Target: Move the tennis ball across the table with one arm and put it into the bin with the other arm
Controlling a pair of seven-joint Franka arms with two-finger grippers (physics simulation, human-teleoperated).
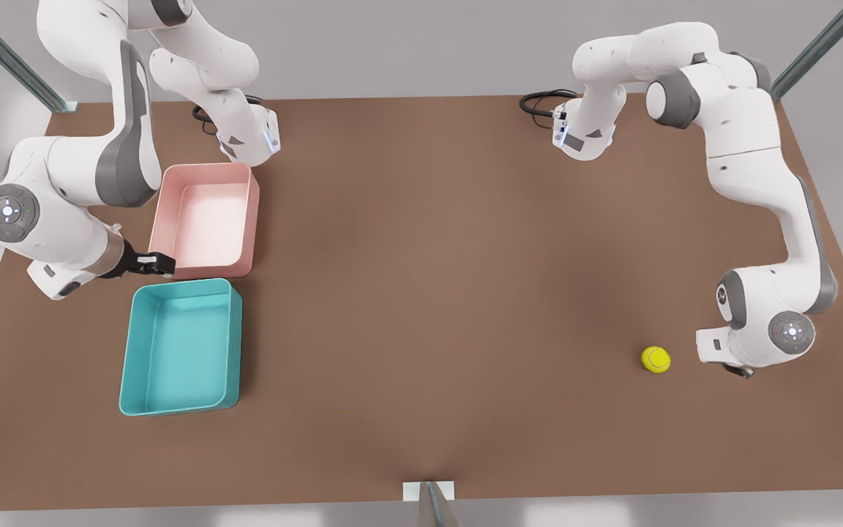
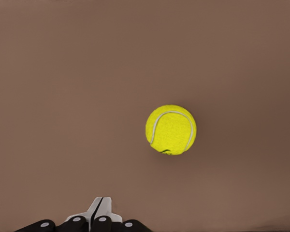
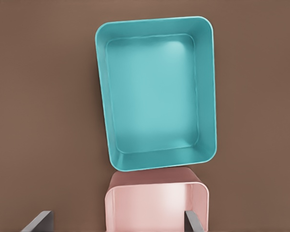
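Yellow-green tennis ball (image 1: 656, 359) is lying on the brown table (image 1: 421, 293), untouched | left gripper (image 2: 98, 211) is hovering just beside it, fingers pressed together, empty | right gripper (image 1: 159, 263), fingers spread, is holding nothing near the teal bin (image 1: 181, 347) and pink tub (image 1: 208, 219).

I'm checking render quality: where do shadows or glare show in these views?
Front view: soft, even light, faint darker patches on the matte brown table, no hard shadows. Left wrist view: only a small dark shadow under the yellow-green tennis ball. Right wrist view: a pale sheen on the floor of the teal plastic bin; the pale pink tub looks washed bright inside.
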